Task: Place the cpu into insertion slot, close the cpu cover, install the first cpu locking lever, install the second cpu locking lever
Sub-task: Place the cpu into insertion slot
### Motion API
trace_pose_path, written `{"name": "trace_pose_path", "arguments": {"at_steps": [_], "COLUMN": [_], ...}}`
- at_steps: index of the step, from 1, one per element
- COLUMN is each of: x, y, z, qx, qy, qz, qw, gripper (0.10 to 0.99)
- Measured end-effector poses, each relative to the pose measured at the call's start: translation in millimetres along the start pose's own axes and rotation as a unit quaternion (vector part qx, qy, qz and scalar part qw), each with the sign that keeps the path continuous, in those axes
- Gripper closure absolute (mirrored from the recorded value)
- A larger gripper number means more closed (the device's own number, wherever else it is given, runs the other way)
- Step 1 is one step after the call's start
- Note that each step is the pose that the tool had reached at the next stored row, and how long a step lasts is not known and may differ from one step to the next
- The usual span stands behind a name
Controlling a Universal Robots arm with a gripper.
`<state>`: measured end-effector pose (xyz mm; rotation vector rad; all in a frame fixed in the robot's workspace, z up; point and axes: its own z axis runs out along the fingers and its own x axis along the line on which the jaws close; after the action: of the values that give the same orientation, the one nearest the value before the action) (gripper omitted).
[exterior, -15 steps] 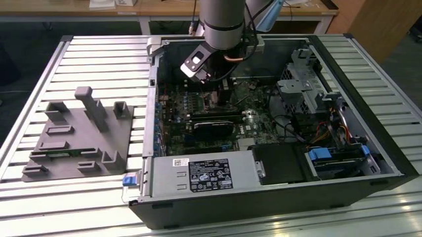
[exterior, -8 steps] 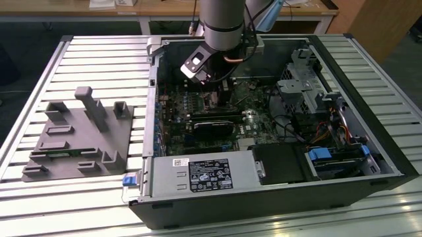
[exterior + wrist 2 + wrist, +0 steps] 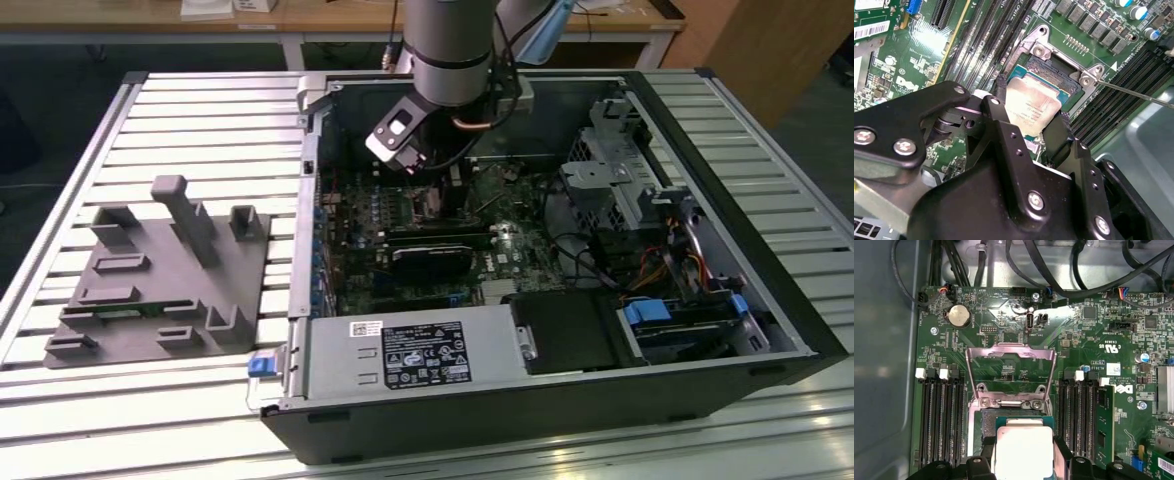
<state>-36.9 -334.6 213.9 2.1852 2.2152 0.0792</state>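
a: what is the tool doing?

b: it is clamped on the cpu, one black finger on each of two opposite edges, silvery face up

a: and where is the cpu?

b: over the insertion slot on the green motherboard, covering its near part. the far strip of dark contacts is still bare. i cannot tell whether the chip touches the slot

a: the cpu cover?

b: swung open, standing up on the far side of the slot, with the board showing through its window

a: any lever?

b: in the second wrist view a thin locking lever sticks out from one corner of the slot's frame, unlatched

a: what is around it?

b: rows of memory slots on both sides. in the exterior view the arm reaches down into an open computer case lying on the slatted surface, and a grey fixture sits at the exterior view's left, close beside the case
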Motion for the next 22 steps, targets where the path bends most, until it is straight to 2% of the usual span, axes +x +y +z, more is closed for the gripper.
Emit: {"name": "trace_pose_path", "arguments": {"at_steps": [22], "x": [4.5], "y": [-0.4], "z": [8.4], "qx": [0.0000], "qy": [-0.0003], "qz": [0.000], "qw": [1.0000], "gripper": [0.545]}}
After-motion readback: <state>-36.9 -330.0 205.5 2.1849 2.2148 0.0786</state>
